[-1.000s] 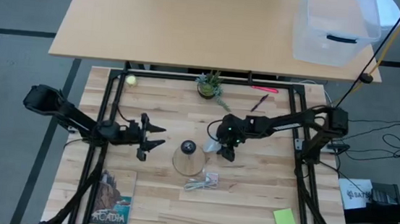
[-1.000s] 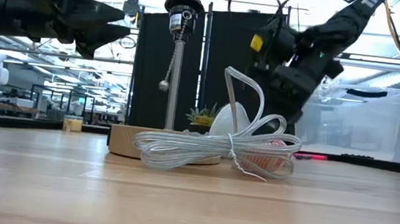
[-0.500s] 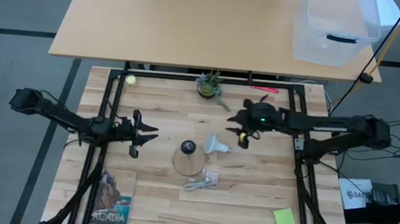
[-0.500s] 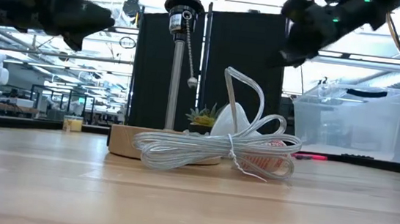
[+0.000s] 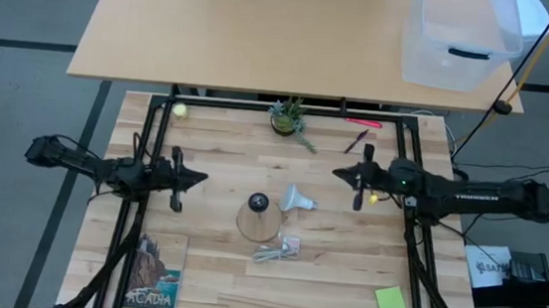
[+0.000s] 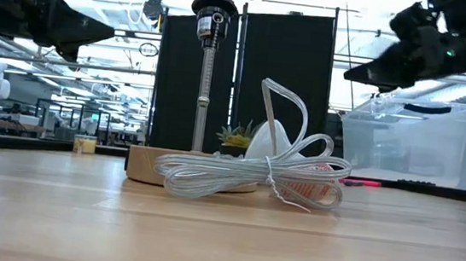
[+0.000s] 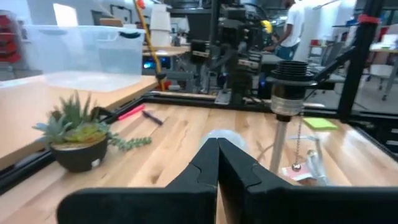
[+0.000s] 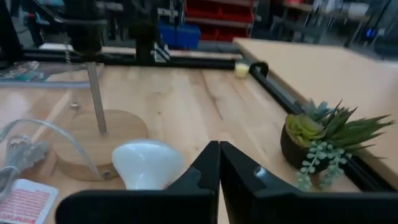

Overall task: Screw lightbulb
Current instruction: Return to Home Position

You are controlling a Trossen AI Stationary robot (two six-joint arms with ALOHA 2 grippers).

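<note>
The lightbulb (image 5: 296, 198) lies on its side on the worktop (image 5: 344, 270), just beside the wooden stand (image 5: 259, 220) and perhaps touching its base. The left pincer (image 5: 199, 177) and right pincer (image 5: 340, 176) hover on either side, fingers pressed together, holding nothing.

- "ACADIA", in pale capitals along the lower edge of the book (image 5: 156, 271) that lies at the table's near left corner.
- White lettering runs along the right arm (image 5: 470, 198); it reads "TROSSEN".
- The red-and-white card (image 8: 25, 202) beside the coiled cord carries print that cannot be read.
- The pale bag (image 5: 489, 265) on the floor to the right of the table bears a dark mark that cannot be read.
</note>
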